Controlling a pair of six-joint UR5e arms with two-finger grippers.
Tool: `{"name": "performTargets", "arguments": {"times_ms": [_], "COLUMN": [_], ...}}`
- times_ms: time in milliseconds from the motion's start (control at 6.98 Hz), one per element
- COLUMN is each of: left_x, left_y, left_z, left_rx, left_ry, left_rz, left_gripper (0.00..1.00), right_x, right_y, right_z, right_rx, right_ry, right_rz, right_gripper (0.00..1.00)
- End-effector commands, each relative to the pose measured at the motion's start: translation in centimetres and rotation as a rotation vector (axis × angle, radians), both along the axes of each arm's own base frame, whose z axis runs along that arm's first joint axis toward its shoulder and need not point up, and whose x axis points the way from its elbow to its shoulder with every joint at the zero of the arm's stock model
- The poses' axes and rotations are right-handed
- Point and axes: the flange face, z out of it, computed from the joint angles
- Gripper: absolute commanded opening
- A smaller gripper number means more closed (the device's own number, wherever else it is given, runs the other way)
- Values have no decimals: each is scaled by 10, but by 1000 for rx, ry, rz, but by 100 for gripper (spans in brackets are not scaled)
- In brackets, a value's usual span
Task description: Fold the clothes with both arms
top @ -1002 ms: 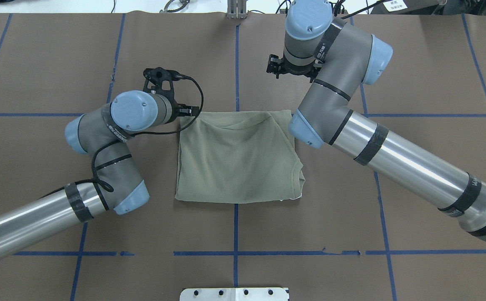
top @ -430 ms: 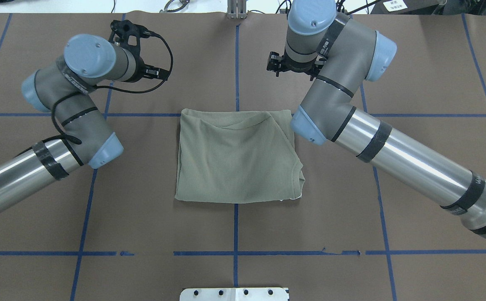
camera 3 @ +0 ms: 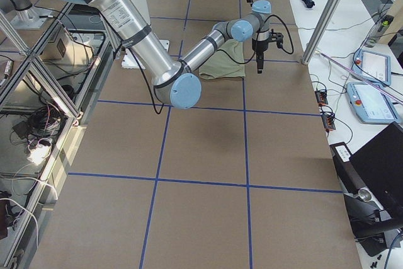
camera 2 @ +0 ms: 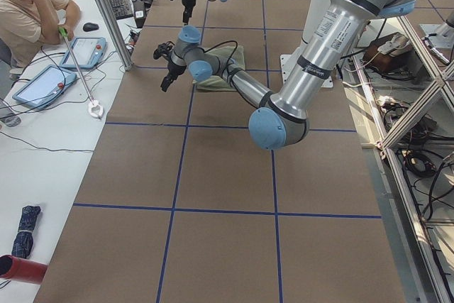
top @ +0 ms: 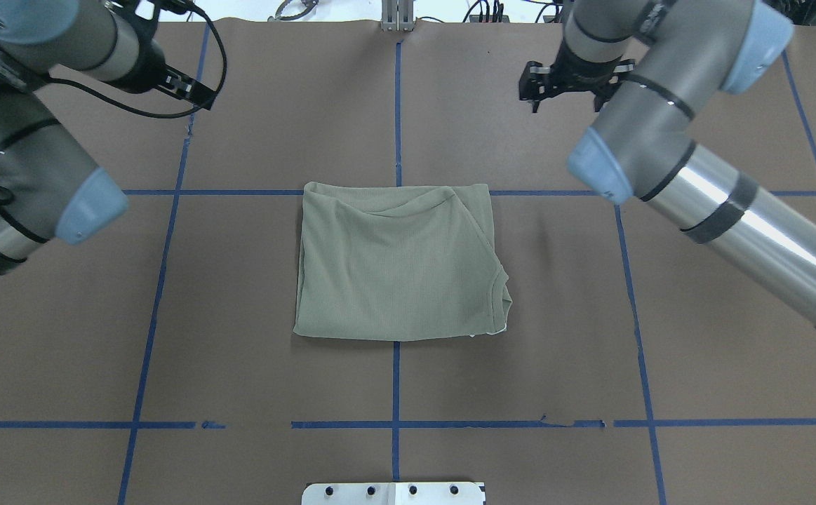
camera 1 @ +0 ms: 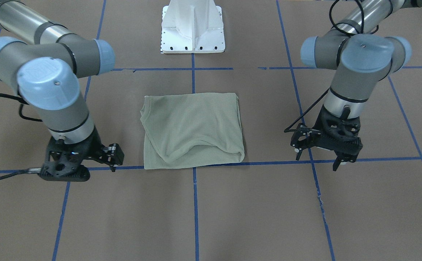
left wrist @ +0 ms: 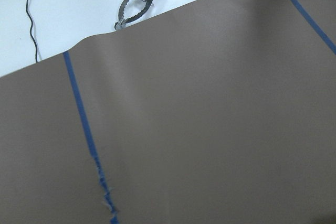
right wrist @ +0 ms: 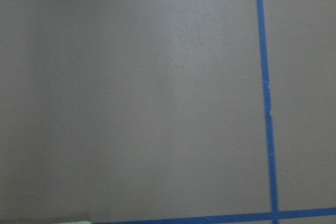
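- The shirt [top: 397, 263] lies flat on the brown table [top: 274, 393], folded into a compact, nearly square packet. No sleeve shows, so I judge them tucked inside the layers.
- The ribbed collar [top: 502, 294] peeks out at the shirt's near right corner, on the side toward my base. A sliver of white shows just under it, probably the neck tag, though it is too small to be sure.
- Along the shirt's far edge the top layer puckers into a soft curved ridge. The other edges look straight.
- My left claw [camera 1: 336, 161] hangs past the shirt's far left corner, well apart from it, fingers pointing down at bare table. It carries nothing. The fingers stand wide open, and my left wrist camera shows only table and blue tape [left wrist: 79, 108].
- My right claw [camera 1: 113, 159] hangs past the shirt's far right corner, also well apart and well above the table. It too is empty and wide open.
- Both claws stand off to either side, I think, so that neither finger nor cable can snag the cloth and spoil the fold. It also leaves the shirt in plain sight from above.
- My judgement is that the folding is done or very nearly so. At most, that far ridge could take a smoothing pass or one more fold.
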Motion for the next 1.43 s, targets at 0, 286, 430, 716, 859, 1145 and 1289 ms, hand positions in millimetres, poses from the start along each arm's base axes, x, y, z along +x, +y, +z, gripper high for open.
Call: {"name": "performTargets", "arguments": {"times_ms": [0,286,430,716,859,1145,1289], "left_x": [-147,-274,-288,-311,-317,-320,-324], "left_y": [10,19,48,79,85,123,141], "left_z": [32,105,163,226,241,268,273], "left_rx": [38,9,-104,-227,-289,-346,-352], "left_ry": [-101,-182,-141,-83,-80,10,14], "left_rz": [151,200,201,182,176,188,185], "left_gripper": [100,100,100,100,100,100,100], "right_x": [164,323,367,389,396,396,396], "right_y": [16,64,111,196,224,240,239], "right_z": [80,217,284,375,397,392,384], "right_rx": [40,43,-25,-161,-140,-133,-133], "right_ry": [53,-13,-9,-25,-35,-94,-95], "right_rz": [-178,-290,-268,-222,-202,-158,-120], "right_gripper": [100,100,100,100,100,100,100]}}
